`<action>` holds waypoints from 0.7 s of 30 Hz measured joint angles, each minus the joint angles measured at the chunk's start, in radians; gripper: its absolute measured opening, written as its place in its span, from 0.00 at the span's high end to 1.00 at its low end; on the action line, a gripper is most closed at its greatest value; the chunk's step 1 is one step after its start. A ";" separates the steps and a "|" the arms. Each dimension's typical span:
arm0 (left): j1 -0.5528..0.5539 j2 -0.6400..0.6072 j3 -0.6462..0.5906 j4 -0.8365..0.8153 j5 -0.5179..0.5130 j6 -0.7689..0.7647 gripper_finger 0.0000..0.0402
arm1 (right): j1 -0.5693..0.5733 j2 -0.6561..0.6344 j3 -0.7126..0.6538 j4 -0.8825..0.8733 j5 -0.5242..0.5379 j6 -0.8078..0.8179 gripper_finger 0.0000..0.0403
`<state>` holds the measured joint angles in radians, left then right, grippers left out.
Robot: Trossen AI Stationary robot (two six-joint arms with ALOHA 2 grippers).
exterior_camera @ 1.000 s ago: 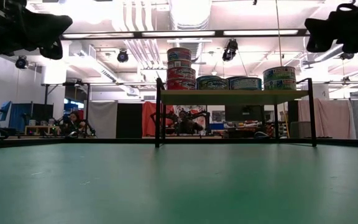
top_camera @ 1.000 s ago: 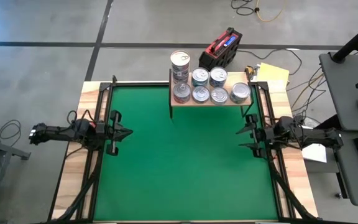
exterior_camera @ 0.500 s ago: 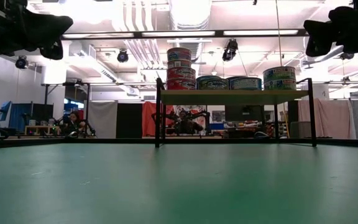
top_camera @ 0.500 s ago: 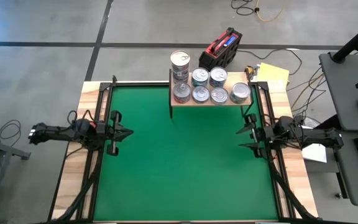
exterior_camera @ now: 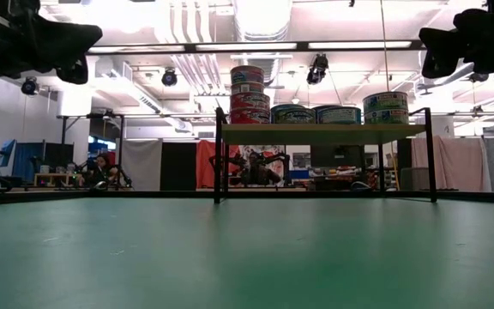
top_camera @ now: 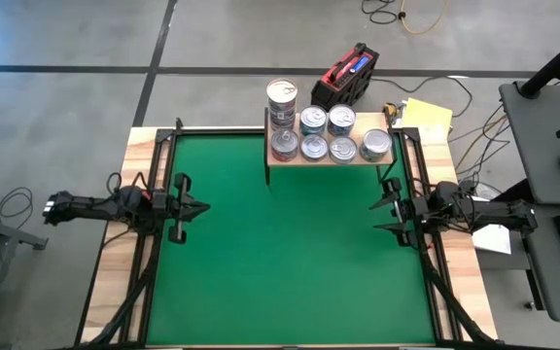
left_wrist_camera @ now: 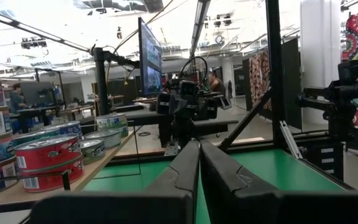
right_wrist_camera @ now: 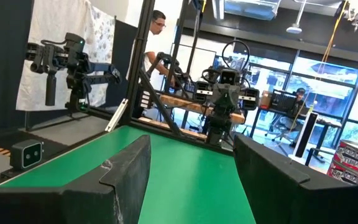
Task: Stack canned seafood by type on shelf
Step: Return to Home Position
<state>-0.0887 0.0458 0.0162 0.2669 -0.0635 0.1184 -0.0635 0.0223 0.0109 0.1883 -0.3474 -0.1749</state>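
Silver-topped cans (top_camera: 329,136) sit on the shelf (top_camera: 324,162); I read left gripper (top_camera: 200,206) pressed together, right gripper (top_camera: 382,206) spread apart, at opposite mat (top_camera: 290,262) edges.

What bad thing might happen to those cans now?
The tall stack of cans stands at the end of the shelf, near its edge; a bump might topple it. Its thin legs could wobble if knocked. The left gripper and right gripper are far off, so that seems unlikely.

Robotics lab, open-plan. Exposed ceiling ducts (exterior_camera: 260,17), another arm rig (right_wrist_camera: 67,57), monitor (left_wrist_camera: 149,59), seated person (right_wrist_camera: 299,101). Concrete floor (top_camera: 66,97), loose cables (top_camera: 402,15).
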 joint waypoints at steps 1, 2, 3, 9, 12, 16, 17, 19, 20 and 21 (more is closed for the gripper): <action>0.000 0.002 0.000 0.000 0.000 0.000 1.00 | 0.000 0.000 0.000 0.000 0.000 0.000 0.46; 0.000 0.004 0.000 0.001 0.000 0.000 1.00 | 0.000 0.000 0.000 0.000 0.000 0.000 0.46; 0.000 0.007 0.000 0.000 0.000 0.000 1.00 | 0.000 0.000 0.000 0.000 0.000 0.000 0.46; 0.000 0.022 0.000 0.000 0.000 0.000 1.00 | 0.000 0.000 0.000 0.000 0.000 0.000 0.46; 0.000 0.030 0.000 0.000 0.000 0.000 1.00 | 0.000 0.000 0.000 0.000 0.000 0.000 0.46; 0.000 0.042 0.000 0.000 0.000 0.000 1.00 | 0.000 0.000 0.000 0.000 0.000 0.000 0.46; 0.000 0.045 0.000 0.000 0.000 0.000 1.00 | 0.000 0.000 0.000 0.000 0.000 0.000 0.46; 0.000 0.051 0.001 0.000 0.000 0.000 1.00 | 0.000 0.000 0.000 0.000 0.000 0.000 0.46; 0.000 0.054 0.001 0.000 0.000 0.000 1.00 | 0.000 0.000 0.000 0.000 0.000 0.000 0.46; 0.000 0.056 0.001 0.000 0.000 0.000 1.00 | 0.000 0.000 0.000 0.000 0.000 0.000 0.46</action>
<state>-0.0887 0.1023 0.0170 0.2672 -0.0635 0.1184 -0.0635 0.0223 0.0105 0.1883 -0.3473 -0.1749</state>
